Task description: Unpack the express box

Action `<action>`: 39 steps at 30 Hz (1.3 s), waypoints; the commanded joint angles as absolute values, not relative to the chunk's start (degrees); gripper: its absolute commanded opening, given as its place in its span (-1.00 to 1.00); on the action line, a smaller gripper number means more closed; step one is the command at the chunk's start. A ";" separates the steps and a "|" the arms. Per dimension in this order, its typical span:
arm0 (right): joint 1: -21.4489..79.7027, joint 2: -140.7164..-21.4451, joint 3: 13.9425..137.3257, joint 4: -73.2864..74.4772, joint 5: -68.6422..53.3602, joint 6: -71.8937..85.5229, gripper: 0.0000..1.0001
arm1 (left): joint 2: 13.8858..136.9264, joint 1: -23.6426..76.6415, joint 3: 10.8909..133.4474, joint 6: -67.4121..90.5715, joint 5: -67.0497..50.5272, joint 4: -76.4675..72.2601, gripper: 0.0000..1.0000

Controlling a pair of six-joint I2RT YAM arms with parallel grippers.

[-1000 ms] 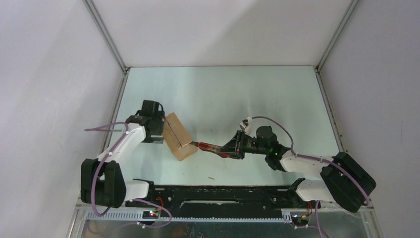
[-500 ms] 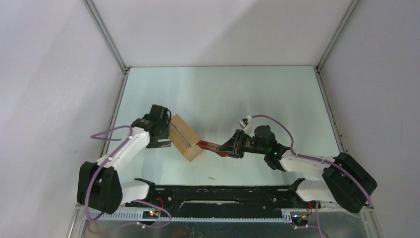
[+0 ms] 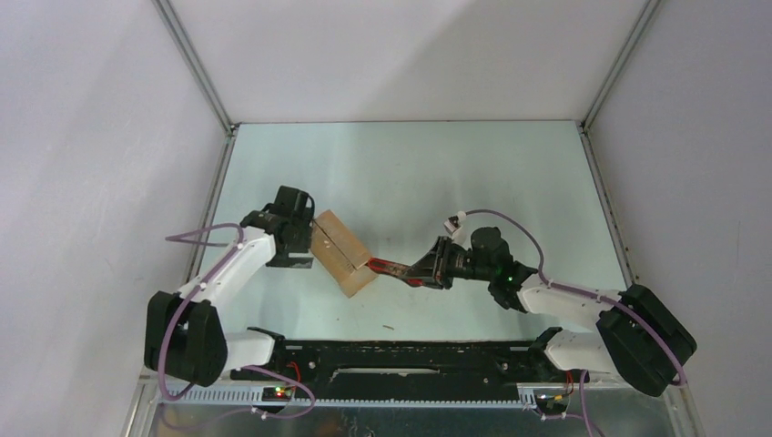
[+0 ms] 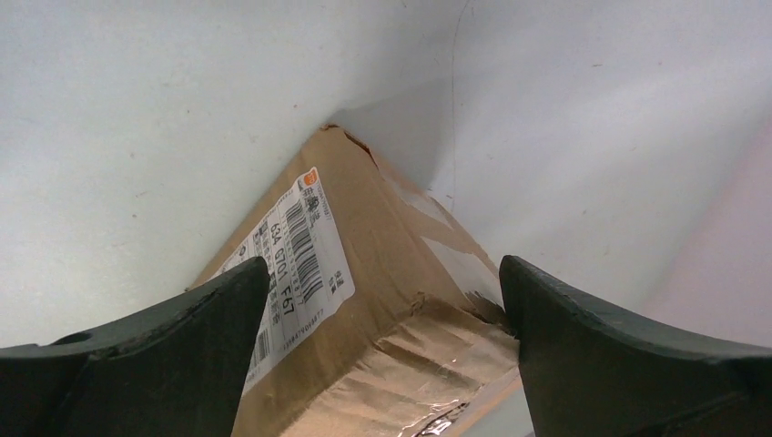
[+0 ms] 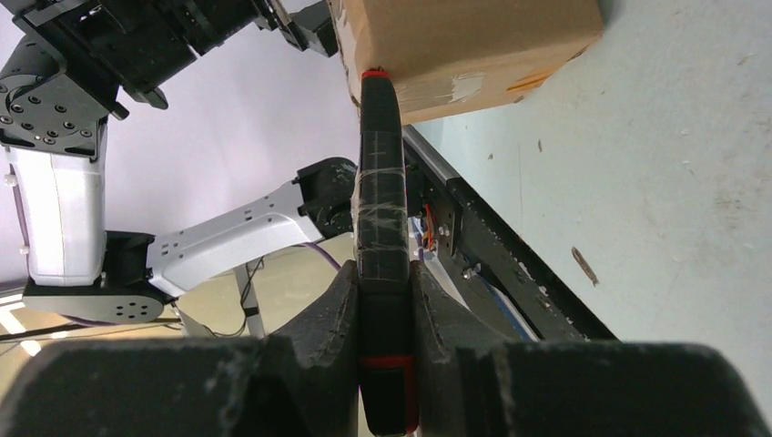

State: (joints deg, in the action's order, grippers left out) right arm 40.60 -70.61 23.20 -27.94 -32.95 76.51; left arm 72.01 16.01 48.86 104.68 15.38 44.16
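Where the express box point(image 3: 341, 259) sits: on the pale green worktop point(image 3: 455, 173), toward 8 o'clock from its centre. It lies diagonally, with a white barcode label on one side and clear tape over the flaps.
Left gripper point(image 3: 308, 244): at the box's 10 o'clock, spread wide, one finger against each side, holding the box.
Right gripper point(image 3: 430, 270): narrow, clamped on a red-and-black utility knife point(image 3: 393, 269).
Knife: reaches in from the box's 3 o'clock, its red tip touching the taped end.
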 commanded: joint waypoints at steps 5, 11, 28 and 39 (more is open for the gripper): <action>39.19 -72.29 25.22 -23.98 -29.87 72.87 -1.00 | 69.49 14.24 47.42 88.65 6.99 42.58 0.99; 39.31 -73.04 25.44 -25.61 -30.17 73.11 -1.00 | 66.92 12.88 40.58 96.06 3.58 35.22 0.99; 40.02 -78.38 34.00 -20.49 -37.70 69.83 -1.00 | 70.57 17.26 45.72 125.77 11.57 37.94 0.83; 37.87 -75.36 34.92 -7.16 -41.70 59.10 -1.00 | 74.57 17.84 46.87 133.60 13.52 35.57 0.81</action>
